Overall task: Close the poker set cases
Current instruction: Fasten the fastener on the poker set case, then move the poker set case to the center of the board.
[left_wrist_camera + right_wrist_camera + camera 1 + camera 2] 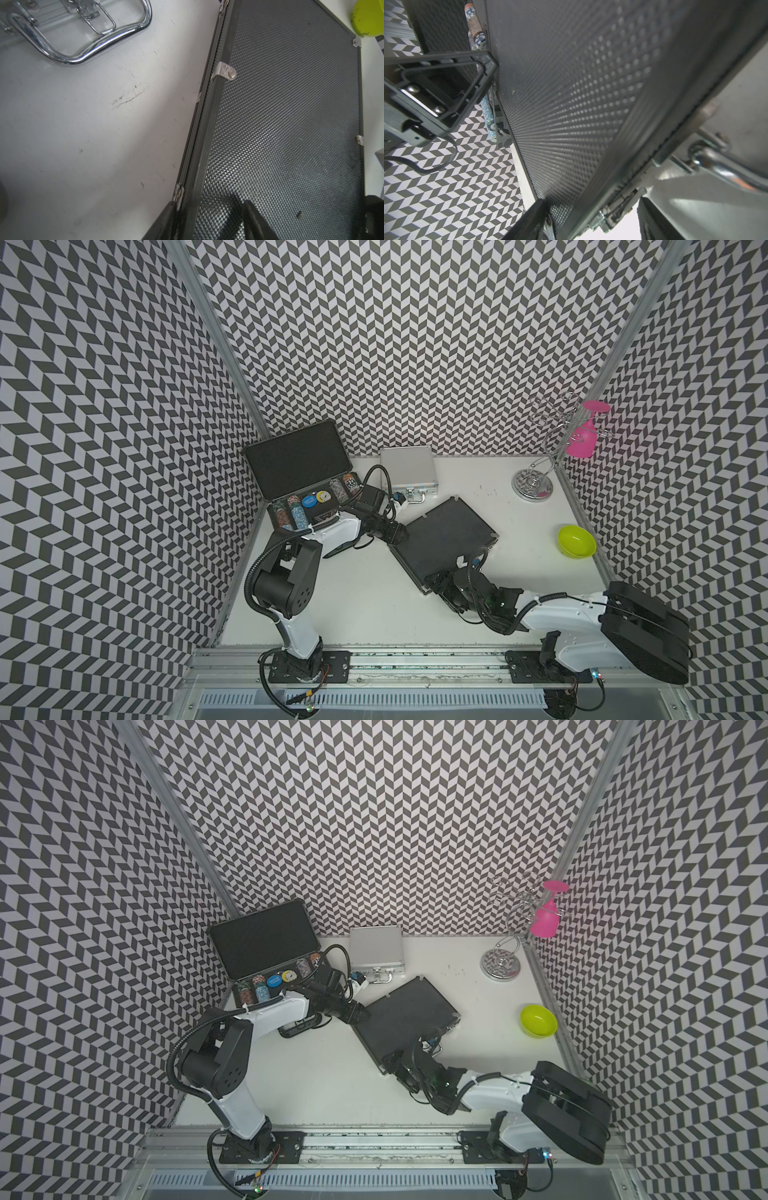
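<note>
Three cases are seen on the white table (332, 605). The large black case (299, 472) is set in the back left corner, lid raised toward the wall, chips (296, 510) exposed in the base. Its near right end is partly hidden by the left forearm (336, 531), which is laid across in front of it. The silver case (409, 470) is lying shut at back centre, its chrome handle (83, 47) flat on the table, near but apart from the far corner of the medium black case (444, 539). That case is placed diagonally mid-table, lid down on base; whether it is latched cannot be told. Well apart to the right, a green bowl (577, 541) and a chrome rack (536, 481) with a pink glass (584, 439) hung upside down are seen. The left gripper (397, 534) is held low at the medium case's left corner, elbow folded high. In the wrist view its fingers (166, 220) are parted, one off the side wall over the table, one above the lid, nothing clamped. The right gripper (436, 587) is positioned low at the case's near edge, forearm stretched in from the right. Its fingers (532, 222) are spread wide astride the front edge by the latch (614, 209), with a gap visible beside the far pad, so nothing is gripped. Pad contact with the lid cannot be confirmed.
</note>
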`<control>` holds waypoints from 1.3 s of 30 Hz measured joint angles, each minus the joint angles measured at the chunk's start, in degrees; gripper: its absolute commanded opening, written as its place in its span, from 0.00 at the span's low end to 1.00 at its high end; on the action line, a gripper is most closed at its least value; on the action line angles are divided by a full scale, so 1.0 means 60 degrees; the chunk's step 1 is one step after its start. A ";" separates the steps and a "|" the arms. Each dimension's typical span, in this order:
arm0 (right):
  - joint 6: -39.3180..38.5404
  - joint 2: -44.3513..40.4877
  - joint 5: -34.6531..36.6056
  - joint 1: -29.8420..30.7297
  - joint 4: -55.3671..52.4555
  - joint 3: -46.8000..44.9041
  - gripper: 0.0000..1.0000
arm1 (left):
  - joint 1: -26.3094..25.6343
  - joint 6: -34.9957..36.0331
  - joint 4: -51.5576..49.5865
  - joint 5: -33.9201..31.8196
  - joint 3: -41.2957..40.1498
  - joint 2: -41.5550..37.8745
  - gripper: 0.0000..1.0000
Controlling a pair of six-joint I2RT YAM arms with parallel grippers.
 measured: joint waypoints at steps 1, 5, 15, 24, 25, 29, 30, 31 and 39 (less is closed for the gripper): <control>-0.0066 -0.0168 0.0098 0.0000 -0.0211 0.0004 0.74 | 0.0000 -0.0011 -0.0011 -0.0004 0.0011 0.0000 0.55; -0.0437 -0.1333 0.0703 -0.0051 -0.1282 0.0011 0.75 | 0.0000 -0.0084 -0.0131 -0.0011 0.0095 0.0000 0.57; -0.3340 -0.3064 0.1140 -0.2601 -0.4003 0.1104 0.75 | -0.0036 -0.0517 -0.0280 -0.0291 0.0375 -0.0543 0.99; -0.6346 -0.2714 0.0871 -0.4827 -0.4925 0.2809 0.76 | -0.0040 -0.0878 0.0164 -0.2932 0.0273 -0.2335 0.99; -0.6568 -0.2561 0.0776 -0.5016 -0.4929 0.2856 0.76 | -0.0040 -0.0831 0.0313 -0.3260 0.0277 -0.2473 0.99; -0.7209 -0.1880 0.0342 -0.5380 -0.5100 0.2896 0.72 | 0.0098 -0.0736 0.0688 -0.4637 0.0554 -0.2510 0.99; -0.7304 -0.1770 0.0215 -0.5380 -0.5198 0.2896 0.71 | 0.0189 -0.0761 0.0605 -0.4666 0.0780 -0.2368 0.99; -0.7355 -0.1665 0.0033 -0.5377 -0.5311 0.2889 0.68 | 0.0368 -0.0823 0.0510 -0.4528 0.1137 -0.2146 0.99; -0.6798 -0.1810 -0.0889 -0.5362 -0.5435 0.1198 0.56 | 0.1235 -0.2444 0.0532 -0.3486 0.1220 -0.1931 0.99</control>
